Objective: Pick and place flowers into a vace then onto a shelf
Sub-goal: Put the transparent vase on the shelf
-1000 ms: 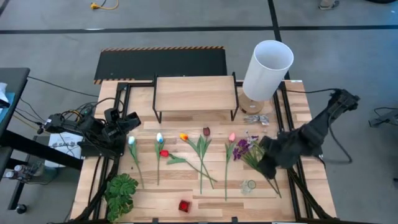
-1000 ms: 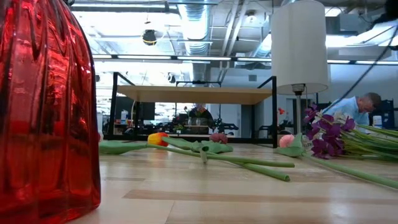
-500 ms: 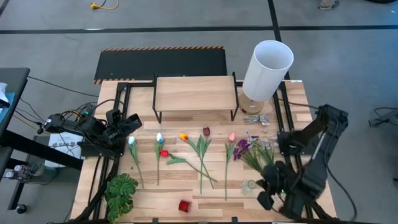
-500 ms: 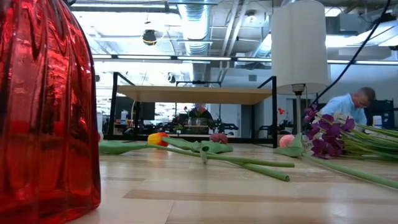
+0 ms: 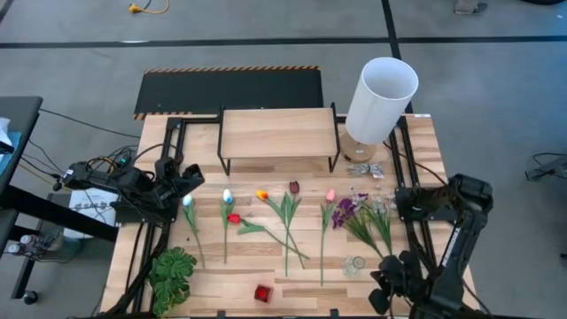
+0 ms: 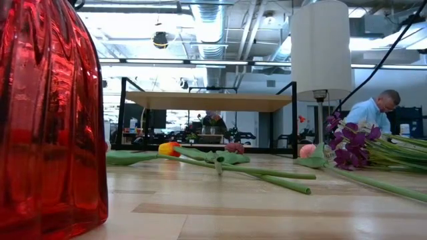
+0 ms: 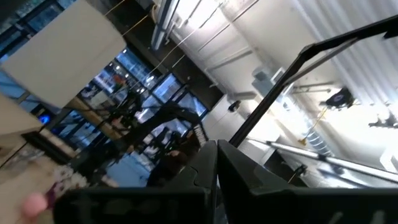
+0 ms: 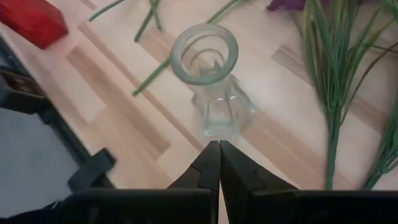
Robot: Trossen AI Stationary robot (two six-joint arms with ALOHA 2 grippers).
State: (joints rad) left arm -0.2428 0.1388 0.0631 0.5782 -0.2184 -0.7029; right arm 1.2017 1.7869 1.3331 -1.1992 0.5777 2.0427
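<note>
Several tulips lie flat in a row on the table: white (image 5: 188, 201), red (image 5: 233, 217), orange (image 5: 261, 194), maroon (image 5: 294, 187) and pink (image 5: 330, 195). A purple and white bunch (image 5: 347, 211) lies to their right, its stems (image 8: 333, 93) flat on the wood. A clear glass vase (image 5: 354, 264) stands upright near them and shows in the right wrist view (image 8: 211, 81). The shelf (image 5: 277, 133) stands at the back. My right gripper (image 8: 219, 155) is shut and empty near the table's near right corner (image 5: 379, 285), just short of the vase. My left gripper (image 5: 182, 177) is shut and empty at the table's left edge.
A red glass vase (image 5: 262, 292) stands at the near edge and fills the low view's left (image 6: 47, 113). A leafy green plant (image 5: 173, 275) lies near left. A lamp with a white shade (image 5: 381, 93) stands far right. A black panel (image 5: 226, 89) lies behind the shelf.
My right gripper has drawn back from above the purple bunch's stems toward the table's near edge and now sits low beside the clear vase. The bunch lies where it was. A person in the room behind has shifted.
</note>
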